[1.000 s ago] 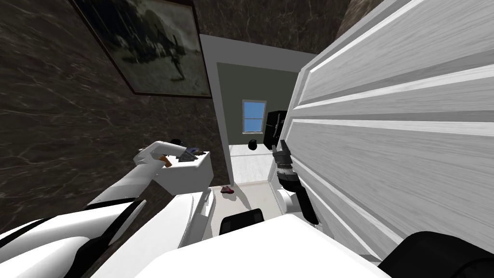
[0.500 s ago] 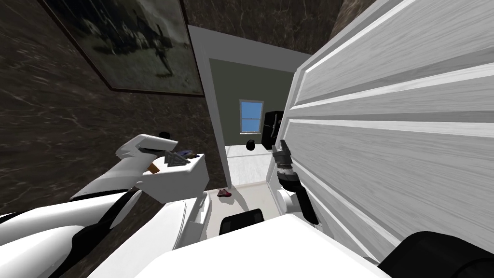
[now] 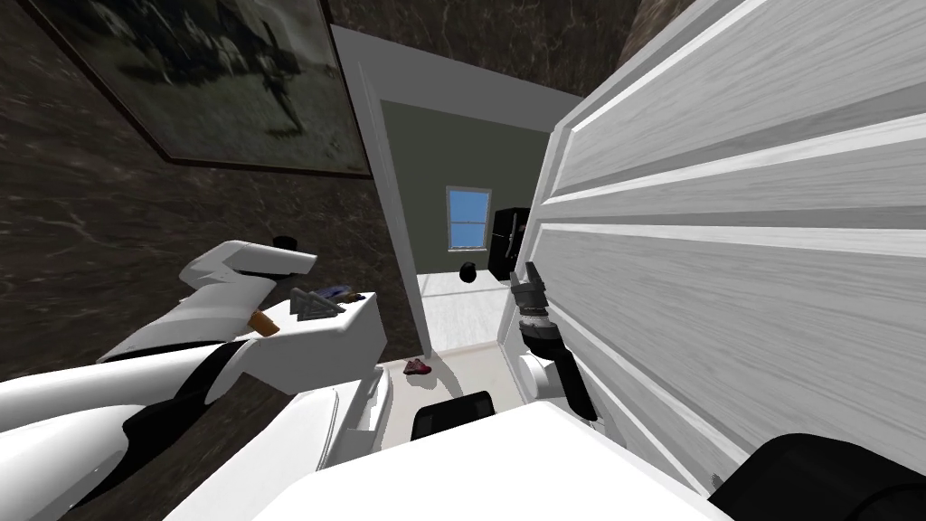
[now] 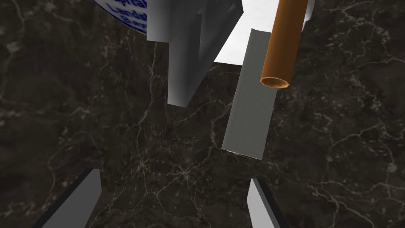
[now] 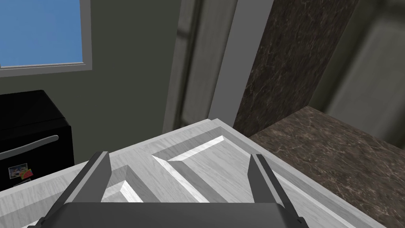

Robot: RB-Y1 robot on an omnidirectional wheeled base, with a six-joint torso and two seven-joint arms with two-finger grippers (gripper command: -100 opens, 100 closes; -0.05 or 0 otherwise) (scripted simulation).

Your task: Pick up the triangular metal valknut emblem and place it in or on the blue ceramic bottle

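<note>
The grey triangular emblem [image 3: 314, 306] lies on a white ledge [image 3: 335, 339] by the dark marble wall. Beside it are an orange-brown tube [image 3: 262, 322] and a small bluish thing [image 3: 339, 292]. My white left forearm [image 3: 240, 271] reaches over the ledge's far side. In the left wrist view my left gripper [image 4: 176, 198] is open and held short of the emblem [image 4: 186, 51], a grey flat strip [image 4: 247, 107] and the orange tube [image 4: 282, 39]. A rounded white thing with blue print [image 4: 118, 10] sits beside the emblem. My right gripper [image 3: 527, 274] is open and empty against the white door [image 5: 186, 166].
The white panelled door [image 3: 723, 271] stands close on my right. Between it and the ledge, a doorway [image 3: 457, 312] opens onto a light floor with a dark red thing [image 3: 416, 367], a black ball [image 3: 469, 270] and a black fridge [image 3: 511, 240]. A framed picture [image 3: 208, 81] hangs on the marble wall.
My head view has swung, so the wall and picture slid left. My left forearm still reaches over the ledge, and the emblem lies uncovered. The right arm has not moved.
</note>
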